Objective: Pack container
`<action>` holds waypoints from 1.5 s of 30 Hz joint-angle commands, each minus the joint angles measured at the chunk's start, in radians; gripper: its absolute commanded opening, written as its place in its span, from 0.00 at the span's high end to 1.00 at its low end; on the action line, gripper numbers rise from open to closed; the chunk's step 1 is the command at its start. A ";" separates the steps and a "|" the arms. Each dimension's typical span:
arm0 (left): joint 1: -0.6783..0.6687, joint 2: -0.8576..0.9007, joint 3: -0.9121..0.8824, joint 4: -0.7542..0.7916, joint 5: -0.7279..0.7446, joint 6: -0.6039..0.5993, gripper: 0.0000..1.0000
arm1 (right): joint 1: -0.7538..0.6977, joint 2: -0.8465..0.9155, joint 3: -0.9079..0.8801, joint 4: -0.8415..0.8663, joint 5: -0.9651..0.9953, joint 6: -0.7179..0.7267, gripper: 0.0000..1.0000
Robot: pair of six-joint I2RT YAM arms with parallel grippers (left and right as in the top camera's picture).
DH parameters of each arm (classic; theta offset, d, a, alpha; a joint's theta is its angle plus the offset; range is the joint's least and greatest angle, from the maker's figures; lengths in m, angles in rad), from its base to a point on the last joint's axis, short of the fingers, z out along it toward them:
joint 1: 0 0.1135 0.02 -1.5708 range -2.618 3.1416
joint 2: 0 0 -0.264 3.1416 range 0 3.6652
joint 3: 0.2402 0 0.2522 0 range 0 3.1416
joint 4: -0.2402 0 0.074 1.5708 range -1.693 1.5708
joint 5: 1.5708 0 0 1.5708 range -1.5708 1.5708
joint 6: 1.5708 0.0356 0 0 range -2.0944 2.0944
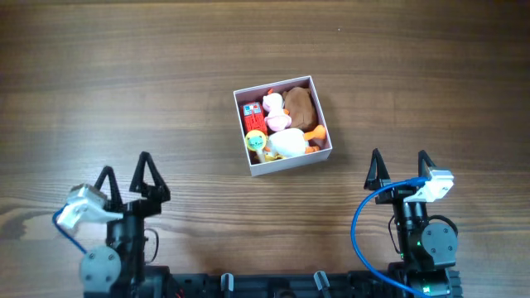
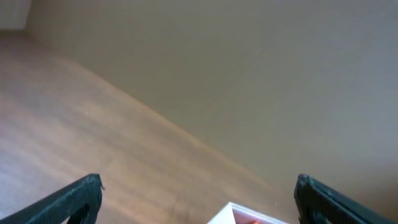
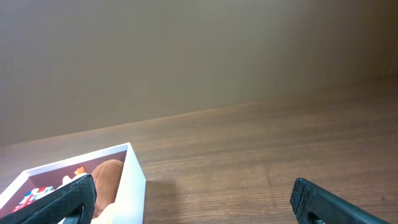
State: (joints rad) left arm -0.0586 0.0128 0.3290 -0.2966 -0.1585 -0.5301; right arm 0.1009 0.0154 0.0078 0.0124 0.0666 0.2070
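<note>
Wooden table point(image 1: 99, 74) bears the toy-filled container point(image 1: 291, 163).

Tabletop point(image 1: 124, 74) is brown woodgrain. Container point(image 1: 291, 163) walls white, with brown toy point(image 1: 300, 106), red toy point(image 1: 251, 116), pink toy point(image 1: 274, 108) inside. Left gripper point(image 1: 124, 178) and right gripper point(image 1: 400, 161) are black.

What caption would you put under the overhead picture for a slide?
Toy-filled white container on a wooden table, with the left gripper and right gripper open and empty nearby.
</note>
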 commanded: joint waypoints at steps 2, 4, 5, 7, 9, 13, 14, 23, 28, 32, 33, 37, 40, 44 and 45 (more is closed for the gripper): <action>0.006 -0.010 -0.131 0.161 0.012 -0.002 0.00 | -0.004 -0.012 -0.003 0.002 -0.019 -0.013 0.00; 0.006 -0.010 -0.176 0.218 0.013 -0.002 0.00 | -0.004 -0.012 -0.003 0.002 -0.019 -0.013 0.00; 0.006 -0.010 -0.196 0.235 0.020 -0.002 0.00 | -0.004 -0.012 -0.003 0.002 -0.019 -0.013 0.00; 0.006 -0.010 -0.220 0.241 0.029 -0.001 0.00 | -0.004 -0.012 -0.003 0.002 -0.019 -0.013 0.01; 0.006 -0.010 -0.236 0.241 0.035 0.006 0.00 | -0.004 -0.012 -0.003 0.002 -0.019 -0.013 0.00; 0.006 -0.010 -0.266 0.240 0.039 0.037 0.00 | -0.004 -0.012 -0.003 0.002 -0.019 -0.013 0.00; 0.006 -0.010 -0.275 0.241 0.043 0.058 0.00 | -0.004 -0.012 -0.003 0.002 -0.019 -0.013 0.00; 0.006 -0.010 -0.323 0.236 0.072 0.218 0.00 | -0.004 -0.012 -0.003 0.002 -0.019 -0.013 0.00; 0.006 -0.010 -0.323 0.233 0.109 0.299 0.00 | -0.004 -0.012 -0.003 0.002 -0.019 -0.013 0.01; 0.006 -0.010 -0.323 0.233 0.109 0.299 0.00 | -0.004 -0.012 -0.003 0.002 -0.019 -0.013 0.00; 0.006 -0.010 -0.323 0.233 0.109 0.299 0.00 | -0.004 -0.012 -0.003 0.002 -0.019 -0.013 0.00; 0.006 -0.009 -0.323 0.233 0.109 0.299 0.00 | -0.004 -0.012 -0.003 0.002 -0.019 -0.013 0.00; 0.006 -0.009 -0.323 0.233 0.109 0.299 0.00 | -0.004 -0.012 -0.003 0.002 -0.019 -0.013 0.01; 0.006 -0.009 -0.323 0.233 0.109 0.299 0.00 | -0.004 -0.012 -0.003 0.002 -0.019 -0.013 0.00; 0.006 -0.009 -0.323 0.233 0.109 0.299 0.00 | -0.004 -0.012 -0.003 0.002 -0.019 -0.013 0.00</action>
State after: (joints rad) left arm -0.0586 0.0128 0.0166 -0.0635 -0.0681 -0.2504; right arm 0.1009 0.0154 0.0078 0.0120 0.0666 0.2070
